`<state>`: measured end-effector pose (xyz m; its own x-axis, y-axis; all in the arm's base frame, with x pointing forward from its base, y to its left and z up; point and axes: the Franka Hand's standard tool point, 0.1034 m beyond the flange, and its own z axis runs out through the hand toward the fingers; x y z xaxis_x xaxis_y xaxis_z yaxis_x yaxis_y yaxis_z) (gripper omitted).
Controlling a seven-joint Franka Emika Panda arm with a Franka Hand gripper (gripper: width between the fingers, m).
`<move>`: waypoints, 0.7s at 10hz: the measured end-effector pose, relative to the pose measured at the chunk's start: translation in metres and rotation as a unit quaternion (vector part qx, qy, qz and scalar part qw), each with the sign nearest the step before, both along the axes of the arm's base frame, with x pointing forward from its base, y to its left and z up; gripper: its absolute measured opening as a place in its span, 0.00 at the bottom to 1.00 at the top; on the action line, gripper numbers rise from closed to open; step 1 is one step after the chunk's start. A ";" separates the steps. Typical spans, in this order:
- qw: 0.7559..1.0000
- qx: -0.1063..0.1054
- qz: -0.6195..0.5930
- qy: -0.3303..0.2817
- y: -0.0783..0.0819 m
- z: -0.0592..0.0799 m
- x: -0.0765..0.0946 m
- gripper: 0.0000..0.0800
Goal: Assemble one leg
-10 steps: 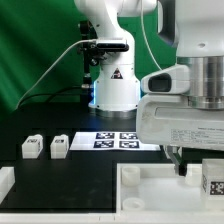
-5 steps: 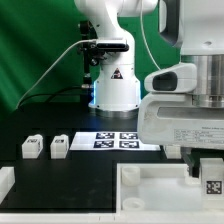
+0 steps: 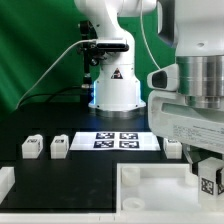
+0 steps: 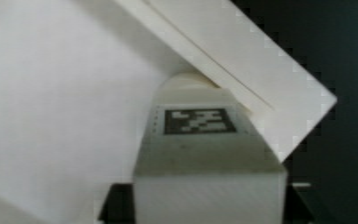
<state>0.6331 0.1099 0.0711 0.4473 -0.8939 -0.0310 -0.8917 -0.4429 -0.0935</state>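
Observation:
My gripper (image 3: 208,186) is at the exterior view's right, shut on a leg (image 3: 209,183), a small white block with a black-and-white tag. It holds the leg low over the big white tray-like frame (image 3: 150,178). In the wrist view the leg (image 4: 202,150) sits between my dark fingers (image 4: 126,203), tag facing the camera, against a broad white surface (image 4: 60,100) and a raised white edge (image 4: 247,60). My gripper (image 4: 202,206) shows at the foot of that view. Two more legs (image 3: 32,147) (image 3: 59,146) stand at the exterior view's left, and a third (image 3: 172,148) stands behind my gripper.
The marker board (image 3: 118,140) lies on the black table in front of the robot base (image 3: 115,90). A white block (image 3: 5,181) sits at the exterior view's lower left corner. A green backdrop stands behind.
My gripper has closed on the leg. A leg behind it has come into view.

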 end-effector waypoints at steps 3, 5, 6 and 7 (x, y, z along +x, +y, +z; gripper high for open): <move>0.964 0.032 -0.263 0.026 0.002 0.000 -0.002 0.36; 0.925 0.041 -0.376 0.035 0.003 0.000 -0.003 0.37; 0.913 0.040 -0.404 0.037 0.003 0.000 -0.003 0.37; 0.910 0.038 -0.412 0.037 0.002 0.000 -0.003 0.37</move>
<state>0.6298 0.1116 0.0714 -0.3785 -0.9191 -0.1095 -0.9235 0.3829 -0.0215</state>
